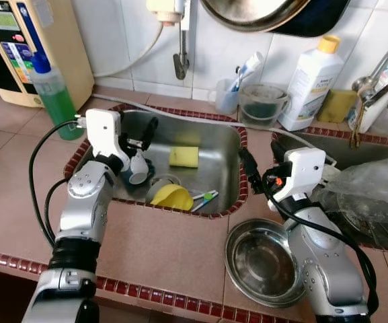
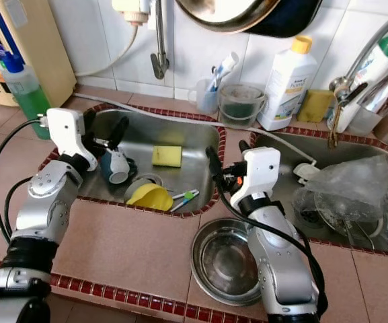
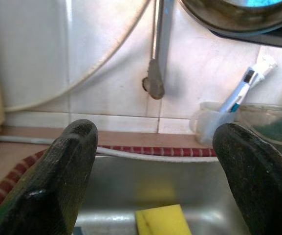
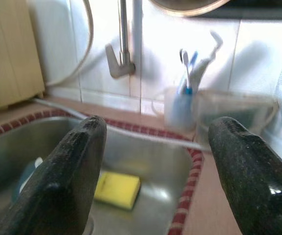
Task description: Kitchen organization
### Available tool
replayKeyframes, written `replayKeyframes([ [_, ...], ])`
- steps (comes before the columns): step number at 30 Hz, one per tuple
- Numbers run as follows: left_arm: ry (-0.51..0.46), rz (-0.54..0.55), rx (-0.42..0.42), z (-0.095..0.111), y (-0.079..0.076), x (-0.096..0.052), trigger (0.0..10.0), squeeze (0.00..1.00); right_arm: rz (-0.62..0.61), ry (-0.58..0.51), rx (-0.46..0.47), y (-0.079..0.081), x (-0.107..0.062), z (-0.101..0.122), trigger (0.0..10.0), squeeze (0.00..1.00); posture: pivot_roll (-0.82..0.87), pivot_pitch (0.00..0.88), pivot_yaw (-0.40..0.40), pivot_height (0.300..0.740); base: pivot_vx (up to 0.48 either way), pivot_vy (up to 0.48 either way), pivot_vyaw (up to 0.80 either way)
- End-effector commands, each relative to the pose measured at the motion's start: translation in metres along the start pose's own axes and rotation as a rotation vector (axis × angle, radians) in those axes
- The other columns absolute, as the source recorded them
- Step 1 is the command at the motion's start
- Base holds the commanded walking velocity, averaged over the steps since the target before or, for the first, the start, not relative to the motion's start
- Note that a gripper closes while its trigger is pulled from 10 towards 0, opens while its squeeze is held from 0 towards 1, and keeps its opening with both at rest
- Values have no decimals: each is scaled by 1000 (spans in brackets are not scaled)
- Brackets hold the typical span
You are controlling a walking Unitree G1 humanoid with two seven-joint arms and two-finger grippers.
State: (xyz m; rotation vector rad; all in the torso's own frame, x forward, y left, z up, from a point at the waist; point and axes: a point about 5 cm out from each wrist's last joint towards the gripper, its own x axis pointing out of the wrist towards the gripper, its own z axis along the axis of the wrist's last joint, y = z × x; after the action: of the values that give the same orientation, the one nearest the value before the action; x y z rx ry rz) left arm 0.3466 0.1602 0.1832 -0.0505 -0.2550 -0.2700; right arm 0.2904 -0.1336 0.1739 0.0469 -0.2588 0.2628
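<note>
1. Stainless steel is what you are working over: the left sink basin [image 1: 217, 161] is holding a yellow sponge [image 1: 183, 156], a yellow bowl [image 1: 172, 197] lying tipped near the front wall, a white cup [image 1: 138, 168] on its side, and what looks like a toothbrush [image 1: 205, 198], though it is too small to be sure.
2. Your left claw [image 1: 142, 138] is hanging over the basin's left part with its fingers spread wide and gripping nothing; the cup is lying just below and beside it.
3. Your right claw [image 1: 249, 165] is hovering at the basin's right rim, also wide and empty, with the steel bowl [image 1: 261, 259] sitting on the tiled surface [image 1: 160, 249] just in front of that arm.
4. Judging by the layout, you are lining up a pick from the basin. Lower the left claw slowly, straddle the cup's wall rather than its rounded body, and close only once both fingers are level.
5. Keep the right arm still meanwhile, so its cable is not dragging across the steel bowl.
6. The white bottle [image 1: 310, 84] with the yellow cap and the green bottle [image 1: 54, 96] are both carrying labels, but no writing is legible; the beige appliance [image 1: 25, 47] panel is showing print too blurred to read.
</note>
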Motion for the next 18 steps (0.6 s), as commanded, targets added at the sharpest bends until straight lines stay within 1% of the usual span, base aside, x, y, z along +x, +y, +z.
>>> replayKeyframes([
  [1,-17,4,-2,0,-5,-5,10000,0,-34,-35,-38,-5,1,0,10000,0,-2,0,-29,740,0,0,0],
  [2,-29,22,-16,-2,-7,-9,10000,0,-48,-47,-37,-5,0,-2,10000,0,-2,0,-27,740,0,0,0],
  [5,-24,25,-26,-7,-11,-15,10000,0,-69,-48,-35,-6,-1,-7,10000,0,-4,0,-27,740,0,0,0],
  [6,-12,25,-59,-10,-14,-18,10000,0,-84,-49,-41,-8,-2,-9,10000,0,-6,0,-27,740,0,0,0],
  [9,-13,28,-49,-12,-16,-21,10000,0,-88,-45,-58,-8,-3,-12,10000,0,-8,0,-26,740,0,0,0],
  [11,-20,19,-97,-11,-18,-22,10000,0,-90,-52,-61,-8,-3,-13,10000,0,-8,0,-26,740,0,0,0],
  [13,-21,15,-60,-10,-19,-21,10000,0,-92,-56,-57,-9,-2,-13,10000,0,-10,0,-27,740,0,0,0],
  [14,-18,15,-26,-11,-19,-20,10000,0,-92,-58,-57,-9,-1,-13,10000,0,-11,0,-27,740,0,0,0],
  [18,-11,15,-24,-10,-20,-18,10000,0,-90,-64,-68,-9,1,-13,10000,0,-13,0,-24,740,0,0,0],
])
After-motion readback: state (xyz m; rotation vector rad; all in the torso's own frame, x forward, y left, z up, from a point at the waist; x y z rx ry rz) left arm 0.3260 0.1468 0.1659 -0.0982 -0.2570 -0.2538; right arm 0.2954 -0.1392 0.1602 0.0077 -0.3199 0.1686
